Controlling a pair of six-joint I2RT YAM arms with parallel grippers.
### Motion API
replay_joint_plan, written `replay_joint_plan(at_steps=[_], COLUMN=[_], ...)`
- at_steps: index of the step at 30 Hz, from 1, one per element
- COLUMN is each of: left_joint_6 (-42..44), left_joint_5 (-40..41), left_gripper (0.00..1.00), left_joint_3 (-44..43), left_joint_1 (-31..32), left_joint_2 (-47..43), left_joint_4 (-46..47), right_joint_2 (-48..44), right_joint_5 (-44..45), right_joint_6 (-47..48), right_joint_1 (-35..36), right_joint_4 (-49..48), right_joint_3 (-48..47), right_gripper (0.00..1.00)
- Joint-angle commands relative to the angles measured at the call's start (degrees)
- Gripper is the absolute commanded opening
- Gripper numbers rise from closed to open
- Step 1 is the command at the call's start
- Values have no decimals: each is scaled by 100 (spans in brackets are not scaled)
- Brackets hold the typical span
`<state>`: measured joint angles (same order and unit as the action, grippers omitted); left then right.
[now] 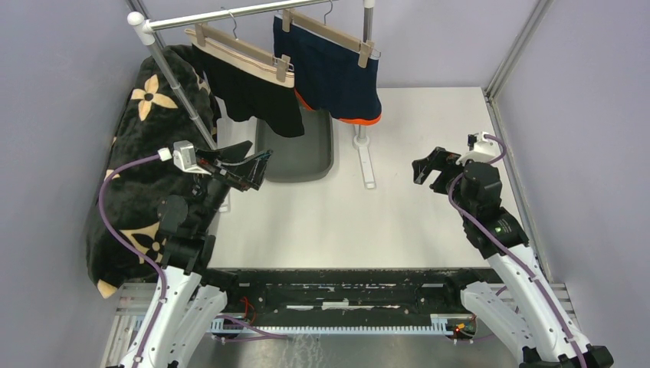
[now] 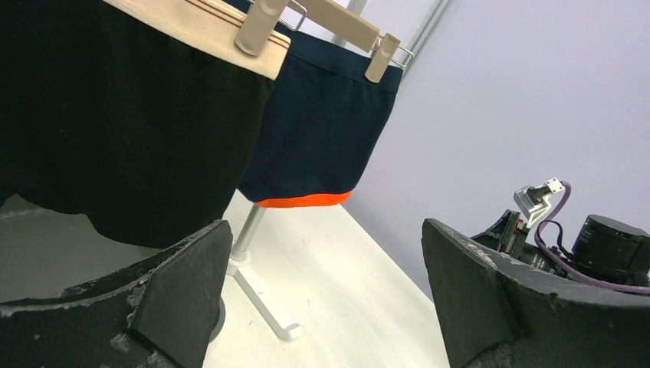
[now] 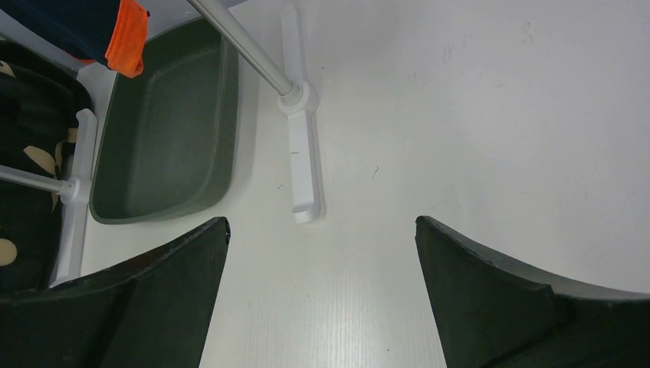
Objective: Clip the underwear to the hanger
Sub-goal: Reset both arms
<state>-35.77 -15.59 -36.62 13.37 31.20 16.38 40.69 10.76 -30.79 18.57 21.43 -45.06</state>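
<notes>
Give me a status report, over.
Left gripper, right gripper open, holding nothing. Black underwear and navy underwear both clipped to hangers on the rail. Nothing in the way.

The black underwear (image 1: 257, 96) has a beige striped waistband and hangs legs down from the first hanger (image 1: 239, 46), a wooden clip type. A clip (image 2: 257, 27) grips the right end of its waistband. The navy underwear (image 1: 337, 73) has an orange leg hem and hangs just beside it to the right from the second hanger (image 1: 328, 29), with both waistband ends clipped. Both hangers hook over the rail (image 1: 230, 14). The black garment overlaps the navy garment's left edge.
</notes>
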Motion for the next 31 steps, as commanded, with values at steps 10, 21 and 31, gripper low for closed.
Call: replay_joint_plan(at_steps=[10,21,31], left_joint_6=[-264,-246,-246], left_joint_5=[-58,-55,12], left_gripper=[99,99,99], left_joint_3=[-23,-11,15], left_joint_1=[17,19,18], left_joint_2=[10,6,-36], left_joint_4=[260,246,245], right_joint_2=[49,646,441], right_joint_5=[35,192,-425], right_joint_6=[-4,-120,-24], right_joint_1=[-18,-20,-24], right_joint_4=[-269,-23,-350], right_joint_3=[10,-330,-127], right_gripper=[100,100,100])
